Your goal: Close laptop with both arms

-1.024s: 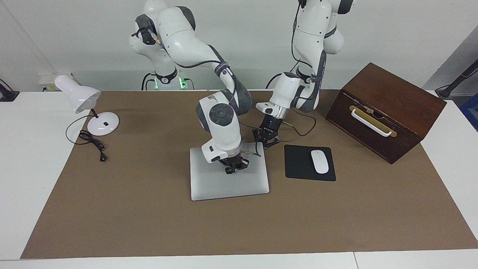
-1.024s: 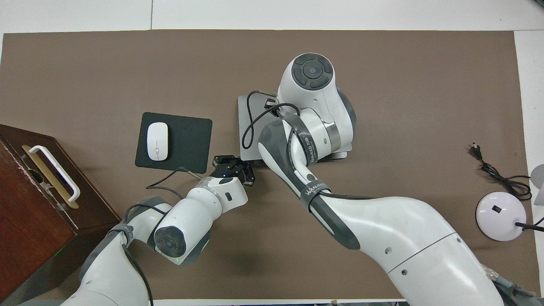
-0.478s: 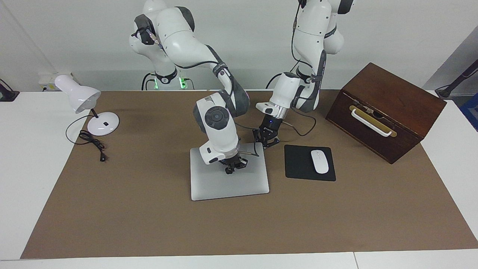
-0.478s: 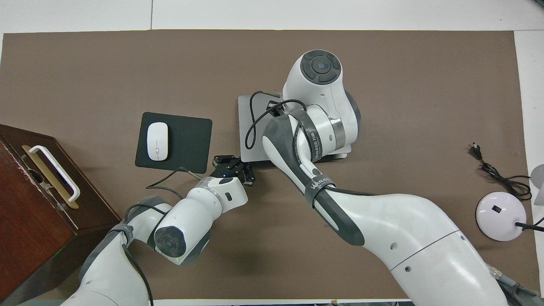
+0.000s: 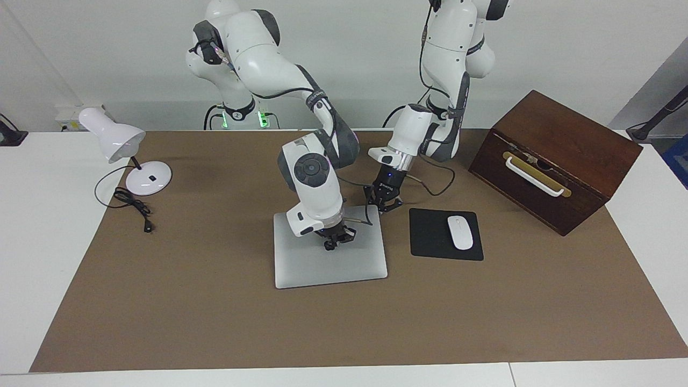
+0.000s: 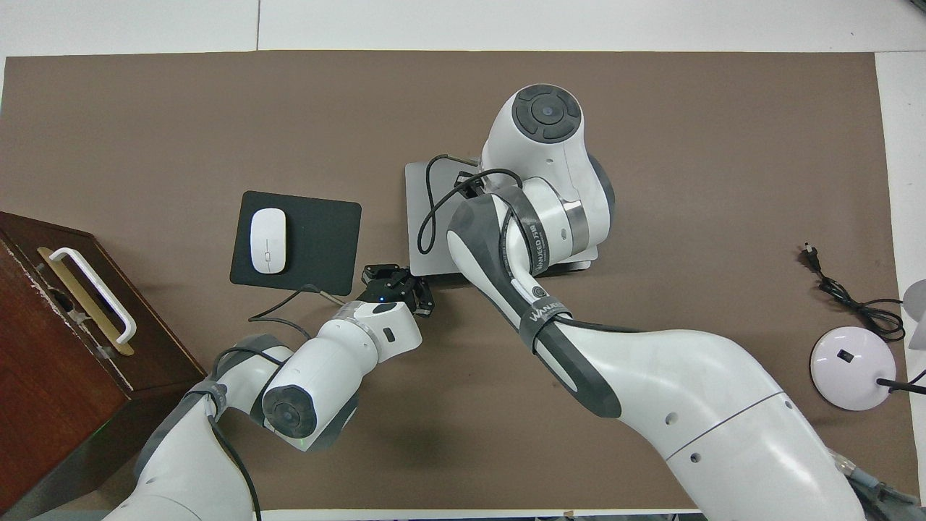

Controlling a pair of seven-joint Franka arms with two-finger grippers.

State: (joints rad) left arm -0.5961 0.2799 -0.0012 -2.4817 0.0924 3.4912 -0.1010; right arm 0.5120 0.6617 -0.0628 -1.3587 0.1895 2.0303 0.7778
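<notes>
The silver-grey laptop (image 5: 322,263) lies flat on the brown mat with its lid down; in the overhead view only part of it (image 6: 423,210) shows beside the right arm. My right gripper (image 5: 333,242) is low over the lid's half farther from the robots; I cannot tell if it touches. The arm hides it in the overhead view. My left gripper (image 5: 383,206) is low at the laptop's corner nearest the robots, toward the left arm's end. It also shows in the overhead view (image 6: 396,281).
A black mouse pad (image 5: 430,236) with a white mouse (image 5: 460,232) lies beside the laptop toward the left arm's end. A brown wooden box (image 5: 553,158) stands past it. A white desk lamp (image 5: 129,156) and its cord (image 5: 133,207) are at the right arm's end.
The right arm's wrist has shifted a little toward the right arm's end; its gripper stays over the lid. The left arm has not moved.
</notes>
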